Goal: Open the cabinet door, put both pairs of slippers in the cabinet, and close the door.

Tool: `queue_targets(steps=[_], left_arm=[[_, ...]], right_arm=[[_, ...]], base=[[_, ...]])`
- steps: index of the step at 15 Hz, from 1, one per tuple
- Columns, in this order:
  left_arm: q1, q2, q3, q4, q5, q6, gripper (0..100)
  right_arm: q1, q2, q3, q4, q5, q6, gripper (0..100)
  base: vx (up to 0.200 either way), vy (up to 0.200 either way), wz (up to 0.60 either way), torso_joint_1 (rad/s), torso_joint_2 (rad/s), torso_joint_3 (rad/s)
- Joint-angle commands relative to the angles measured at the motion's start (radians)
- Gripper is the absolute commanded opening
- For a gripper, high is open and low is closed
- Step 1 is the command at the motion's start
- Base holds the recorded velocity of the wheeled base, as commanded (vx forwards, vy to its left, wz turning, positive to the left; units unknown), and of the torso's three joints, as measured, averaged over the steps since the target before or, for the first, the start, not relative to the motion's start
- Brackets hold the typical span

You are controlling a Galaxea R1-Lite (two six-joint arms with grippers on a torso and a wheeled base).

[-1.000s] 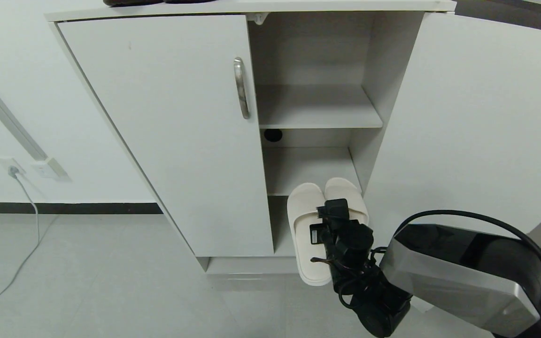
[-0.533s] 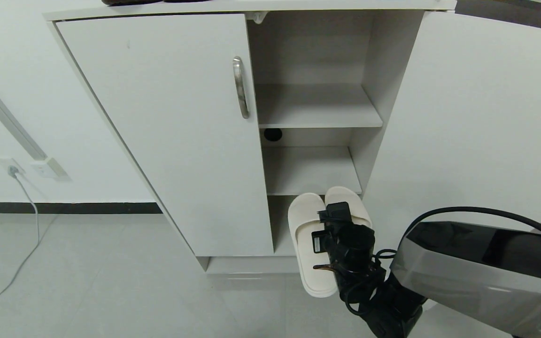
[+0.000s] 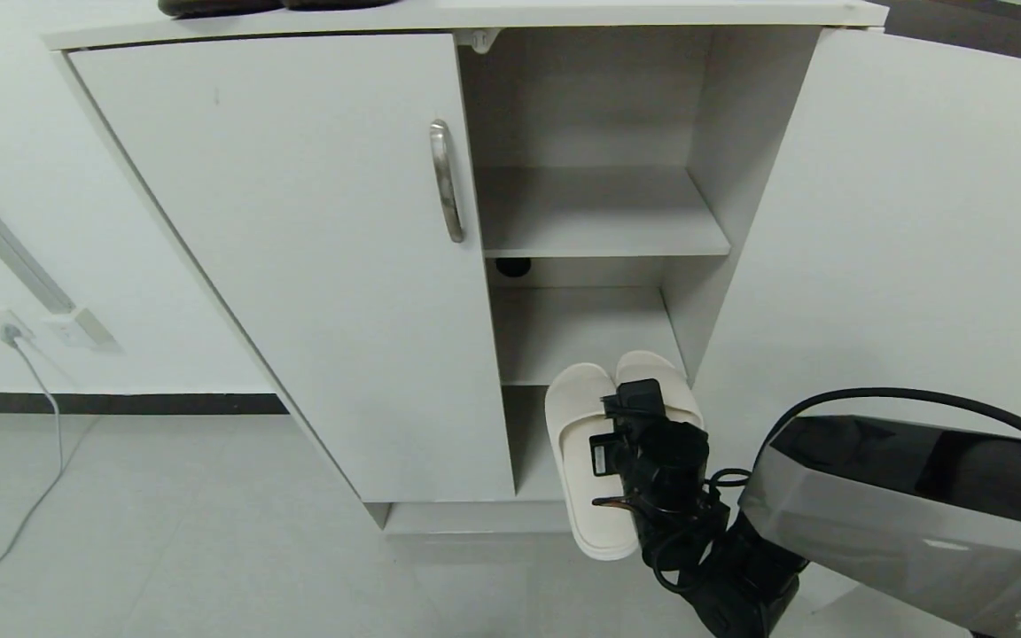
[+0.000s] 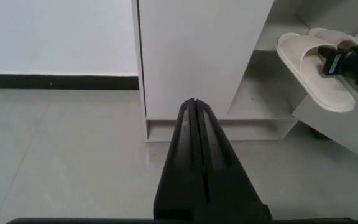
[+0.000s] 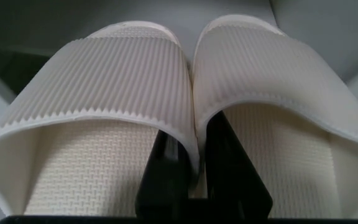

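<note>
My right gripper (image 3: 637, 400) is shut on a pair of white slippers (image 3: 577, 443), its fingers pinching the two inner edges together (image 5: 188, 168). The pair hangs toes-first at the open right side of the white cabinet (image 3: 705, 106), at the front edge of the second shelf (image 3: 581, 337) and above the bottom compartment (image 3: 530, 447). The left wrist view shows the white slippers (image 4: 309, 62) from the side. A dark pair (image 3: 218, 5) lies on the cabinet top, cut off by the frame. My left gripper (image 4: 194, 102) is shut and empty, low over the floor in front of the cabinet.
The right door (image 3: 900, 230) stands swung open beside my right arm. The left door (image 3: 298, 266) is closed, with a metal handle (image 3: 444, 182). The upper shelf (image 3: 599, 217) is bare. A wall socket and cable (image 3: 10, 337) sit at the left over grey floor.
The head view has moved a little closer to the cabinet. My right gripper with the white slippers has sunk slightly and stays at the front of the lower shelves.
</note>
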Motion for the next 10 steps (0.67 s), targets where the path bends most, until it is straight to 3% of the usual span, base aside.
queue_targets(steps=[1, 6, 10], left_arm=[[0.001, 0.002, 0.0, 0.0, 0.0, 0.0, 0], [0.001, 0.002, 0.001, 0.0, 0.0, -0.002, 0], [0.001, 0.0, 0.001, 0.0, 0.0, 0.0, 0]], right_arm=[[0.002, -0.004, 0.001, -0.001, 0.0, -0.001, 0], [0.002, -0.001, 0.016, -0.001, 0.014, -0.001, 0], [-0.011, 0.008, -0.071, 0.074, 0.017, 0.004, 0]], base=[[0.2, 0.0, 0.0, 0.007, 0.01, 0.002], [0.2, 0.0, 0.0, 0.001, 0.01, 0.0], [0.0, 0.0, 0.0, 0.0, 0.0, 0.0]])
